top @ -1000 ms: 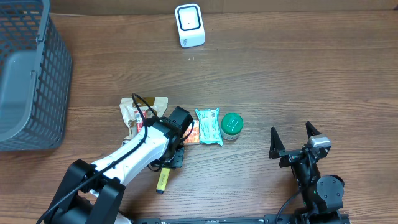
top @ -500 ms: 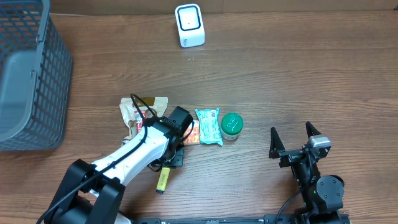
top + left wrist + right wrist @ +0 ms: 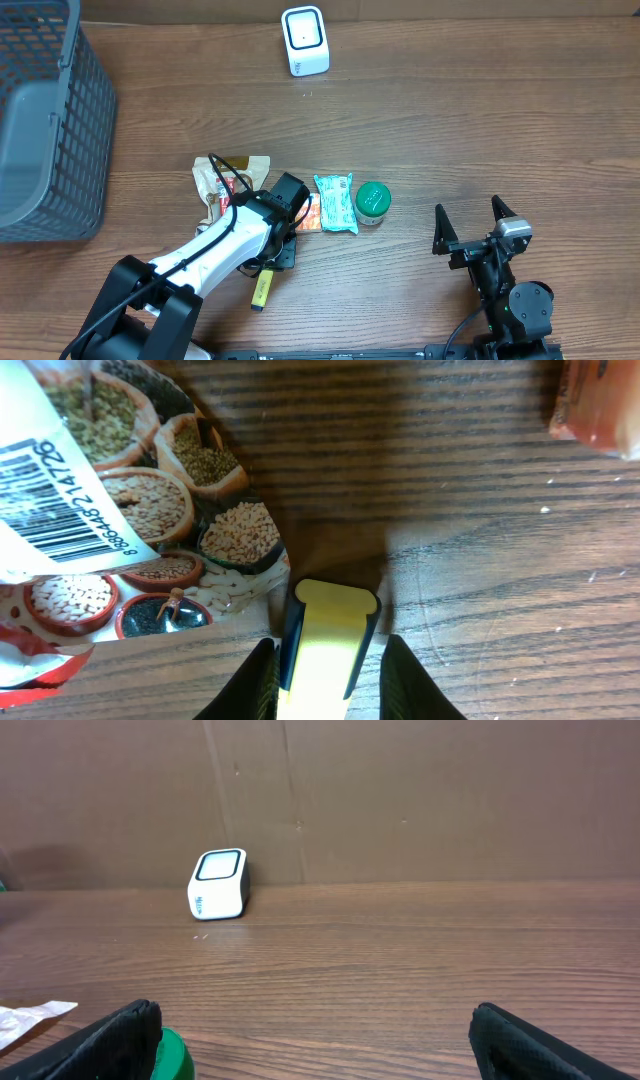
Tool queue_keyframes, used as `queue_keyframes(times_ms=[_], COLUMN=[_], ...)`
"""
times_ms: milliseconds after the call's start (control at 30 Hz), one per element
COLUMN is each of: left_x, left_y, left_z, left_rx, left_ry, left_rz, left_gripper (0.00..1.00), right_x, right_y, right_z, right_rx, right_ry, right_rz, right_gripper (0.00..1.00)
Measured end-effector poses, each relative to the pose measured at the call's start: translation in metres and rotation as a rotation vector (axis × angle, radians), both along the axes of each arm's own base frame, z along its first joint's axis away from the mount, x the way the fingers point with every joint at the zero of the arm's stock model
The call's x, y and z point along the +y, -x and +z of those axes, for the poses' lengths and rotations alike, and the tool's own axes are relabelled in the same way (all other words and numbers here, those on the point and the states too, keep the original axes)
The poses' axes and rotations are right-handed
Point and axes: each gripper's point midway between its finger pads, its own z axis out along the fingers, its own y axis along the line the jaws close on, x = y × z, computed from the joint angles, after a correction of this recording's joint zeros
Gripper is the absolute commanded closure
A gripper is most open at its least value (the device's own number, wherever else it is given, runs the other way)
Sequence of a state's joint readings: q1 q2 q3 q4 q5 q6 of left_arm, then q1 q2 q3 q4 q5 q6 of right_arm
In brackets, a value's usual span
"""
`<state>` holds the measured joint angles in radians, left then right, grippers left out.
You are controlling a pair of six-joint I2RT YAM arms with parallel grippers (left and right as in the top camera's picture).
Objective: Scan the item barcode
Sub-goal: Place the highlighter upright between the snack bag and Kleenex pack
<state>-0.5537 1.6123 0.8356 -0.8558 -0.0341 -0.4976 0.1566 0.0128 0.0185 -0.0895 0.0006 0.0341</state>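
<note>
A yellow marker-like item with dark blue edges [image 3: 262, 289] lies flat on the wooden table, pointing toward the front edge. In the left wrist view this yellow item [image 3: 325, 640] sits between the two black fingers of my left gripper [image 3: 330, 648], which press close against its sides. From overhead, my left gripper [image 3: 280, 255] is low over the item's upper end. The white barcode scanner [image 3: 304, 41] stands at the far edge, and the right wrist view shows the scanner [image 3: 217, 884] too. My right gripper [image 3: 468, 208] rests open at the front right with nothing in it.
A grain-print packet [image 3: 225, 180] with a barcode label [image 3: 65, 500] lies just left of the yellow item. An orange packet [image 3: 310, 213], a teal packet [image 3: 336, 202] and a green-lidded tub [image 3: 373, 200] lie in a row. A grey basket [image 3: 40, 120] stands far left.
My left gripper's jaws have narrowed slightly onto the yellow item. The right arm and the other items have not moved.
</note>
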Motion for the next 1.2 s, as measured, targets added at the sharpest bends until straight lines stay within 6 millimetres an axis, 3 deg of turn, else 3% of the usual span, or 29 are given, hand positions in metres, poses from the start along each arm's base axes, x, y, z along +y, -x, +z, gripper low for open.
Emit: queue_keyframes(times_ms=[567,800,900,1067,1200], left_x=[-0.004,-0.006,-0.013,-0.035,-0.048], left_y=[-0.003,-0.006,-0.017,-0.052,-0.073], left_z=[-0.006,0.001,0.016,0.047,0.058], left_rx=[-0.029,-0.020,-0.035,-0.138,-0.216], left_ry=[0.032,0.026,0.036,0.097,0.145], left_rz=[0.001,-0.016,-0.029,-0.033,-0.025], left_gripper=[0.86,0.91,0.92,0.96,0.96], right_x=[0.000,0.000,0.000,0.000,0.000], right_y=[0.000,0.000,0.000,0.000,0.000], right_z=[0.000,0.000,0.000,0.000,0.000], right_rx=[0.000,0.000,0.000,0.000,0.000], right_ry=[0.000,0.000,0.000,0.000,0.000], right_rz=[0.000,0.000,0.000,0.000,0.000], right_gripper=[0.00,0.00,0.00,0.00,0.00])
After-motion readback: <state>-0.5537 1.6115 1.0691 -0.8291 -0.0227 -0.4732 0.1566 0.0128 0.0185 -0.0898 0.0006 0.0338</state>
